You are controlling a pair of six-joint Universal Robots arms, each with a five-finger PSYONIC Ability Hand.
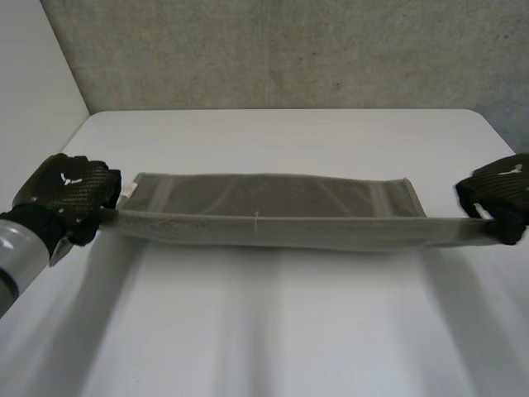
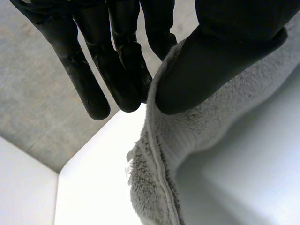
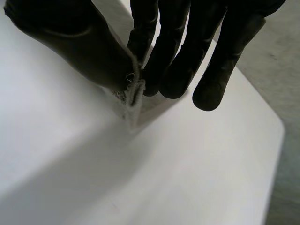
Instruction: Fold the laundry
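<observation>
Looking down from the head view, I see a grey towel (image 1: 273, 207) pulled out long across the middle of the white worktop (image 1: 273, 331). It runs from one side to the other, and each end is in one of my hands. The near edge is pulled into a straight line between them. The far part looks like it rests on the worktop, near the grey wall (image 1: 289, 50).

My left hand (image 1: 70, 194) is at the left end of the towel. In the left wrist view, its thumb (image 2: 220, 51) presses the fluffy cloth against the fingers (image 2: 117, 70), so that end is pinched tight. The fingers are mostly straight. The towel drops from the pinch down toward the worktop.

My right hand (image 1: 500, 194) is at the right end. In the right wrist view, its thumb and fingers come together on a small corner of the towel, and only a little bit of cloth pokes out between them. That corner is pinched too, well above the worktop.

The two hands are well apart, one at each side of the worktop, with the whole towel between them.
</observation>
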